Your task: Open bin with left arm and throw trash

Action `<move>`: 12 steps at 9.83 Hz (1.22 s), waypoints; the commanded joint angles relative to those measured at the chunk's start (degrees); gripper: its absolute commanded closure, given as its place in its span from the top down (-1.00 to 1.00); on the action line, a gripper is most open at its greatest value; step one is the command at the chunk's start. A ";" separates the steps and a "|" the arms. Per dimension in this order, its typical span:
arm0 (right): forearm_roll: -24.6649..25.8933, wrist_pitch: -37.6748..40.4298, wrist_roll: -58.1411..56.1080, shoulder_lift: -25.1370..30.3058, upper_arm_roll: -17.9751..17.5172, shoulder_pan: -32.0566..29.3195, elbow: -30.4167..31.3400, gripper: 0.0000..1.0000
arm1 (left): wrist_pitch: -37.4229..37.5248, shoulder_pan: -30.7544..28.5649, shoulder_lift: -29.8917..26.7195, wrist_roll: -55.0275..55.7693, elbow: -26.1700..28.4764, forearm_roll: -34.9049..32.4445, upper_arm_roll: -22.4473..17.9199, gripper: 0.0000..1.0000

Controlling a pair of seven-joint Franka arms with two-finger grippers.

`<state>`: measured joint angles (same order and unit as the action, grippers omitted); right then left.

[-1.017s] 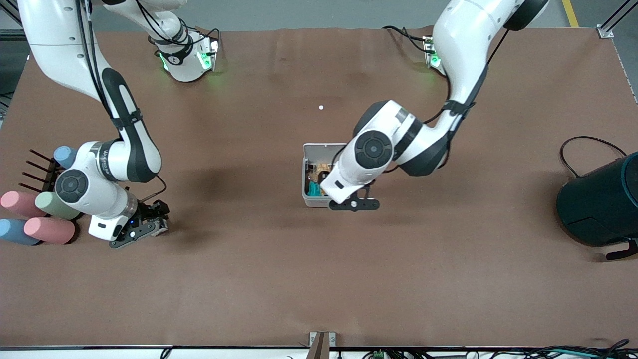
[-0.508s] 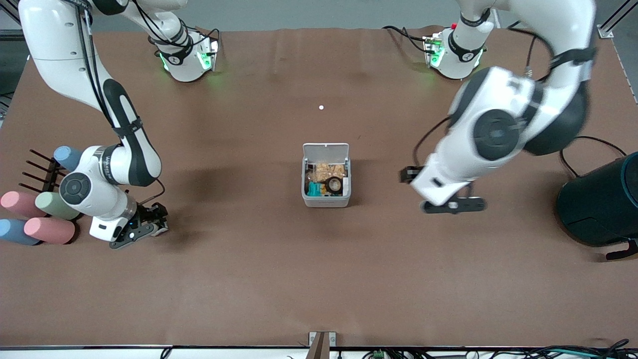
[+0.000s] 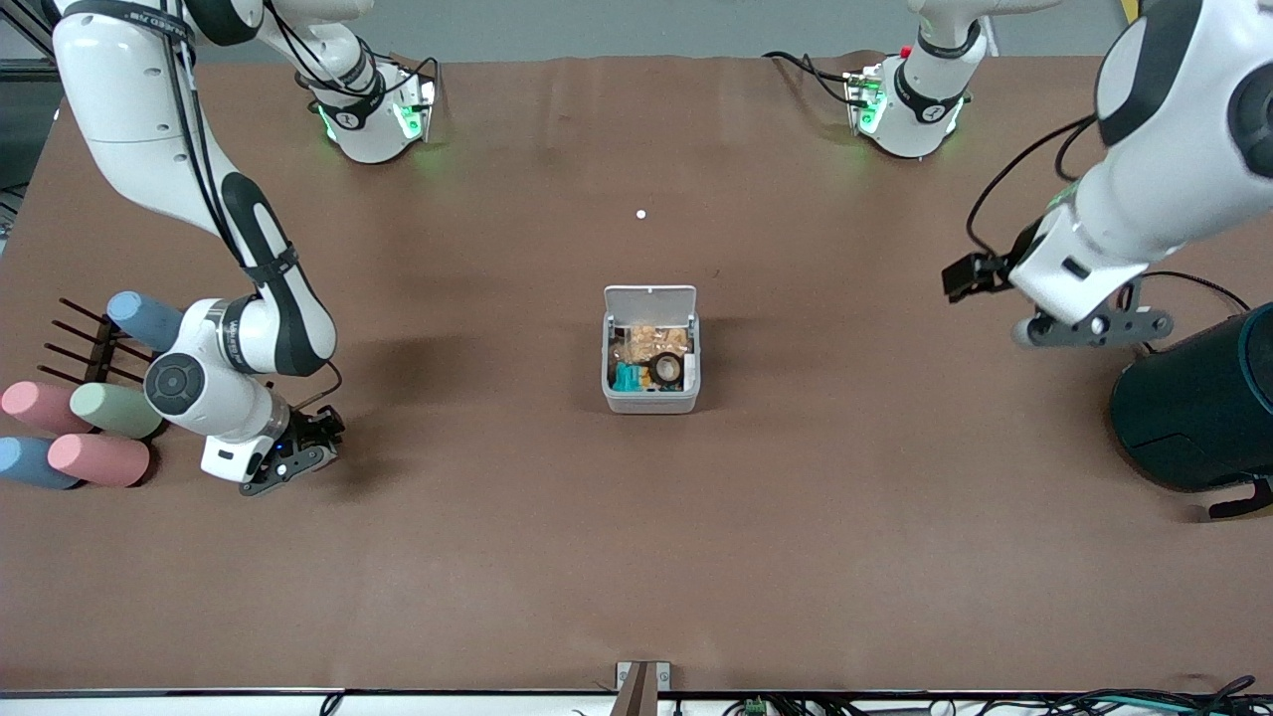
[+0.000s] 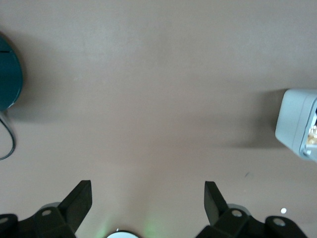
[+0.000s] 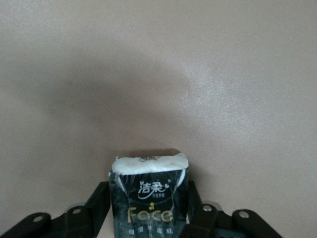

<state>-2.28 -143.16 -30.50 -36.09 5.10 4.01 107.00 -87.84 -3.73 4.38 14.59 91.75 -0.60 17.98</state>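
Toward the right arm's end of the table from the bin point(image 3: 650, 350), the right gripper point(image 3: 288, 459) sits low, clamped on a black tissue packet point(image 5: 149, 198). That bin stands mid-table, lid point(image 3: 650, 300) up, a tape ring point(image 3: 665, 369) already inside. Opening looks done; carrying the packet over the bin seems next. Well off toward the teal cylinder point(image 3: 1198, 408), the left gripper point(image 4: 147, 208) hangs spread wide and empty.

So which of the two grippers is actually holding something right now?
The right gripper, shut on a black tissue packet; the left gripper is open and empty.
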 commanded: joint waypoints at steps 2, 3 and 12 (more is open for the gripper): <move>0.87 0.25 -0.17 0.40 -0.45 -0.50 -0.04 -0.23 | 2.67 -0.67 -2.62 -3.17 1.42 2.89 1.35 1.00; 0.87 0.69 0.09 0.40 -0.53 -0.41 -0.39 -0.25 | 4.68 -0.75 -2.63 -3.60 -0.15 2.45 0.84 1.00; -12.92 12.03 17.52 3.74 -12.28 1.35 -7.86 -0.25 | 4.36 4.52 -9.93 -7.39 2.65 2.89 -13.13 1.00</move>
<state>-14.28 -131.61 -19.58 -34.23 -4.06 5.11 98.55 -82.25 0.37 -5.04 8.05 93.28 1.58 6.21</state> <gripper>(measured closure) 0.621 0.000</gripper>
